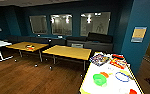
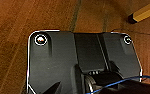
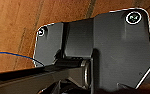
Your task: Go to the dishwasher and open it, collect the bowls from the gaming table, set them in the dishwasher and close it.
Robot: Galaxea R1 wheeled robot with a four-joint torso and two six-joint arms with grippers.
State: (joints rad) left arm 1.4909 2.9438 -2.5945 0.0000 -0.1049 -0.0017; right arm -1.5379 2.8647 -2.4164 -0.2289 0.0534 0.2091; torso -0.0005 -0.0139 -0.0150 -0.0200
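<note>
Pincer state on both arms: cannot tell; wrist views looking down on wood floor. Green bowl on white-topped gaming table, lower right of head view, beside blue ring. Beyond: two yellow tables, dark sofa.

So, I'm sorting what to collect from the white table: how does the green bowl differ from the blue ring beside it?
The green bowl is solid translucent green with raised sides; the blue ring is the rim of a white dish, filled in the middle. Both are round and lie on the gaming table, apart from each other.
</note>
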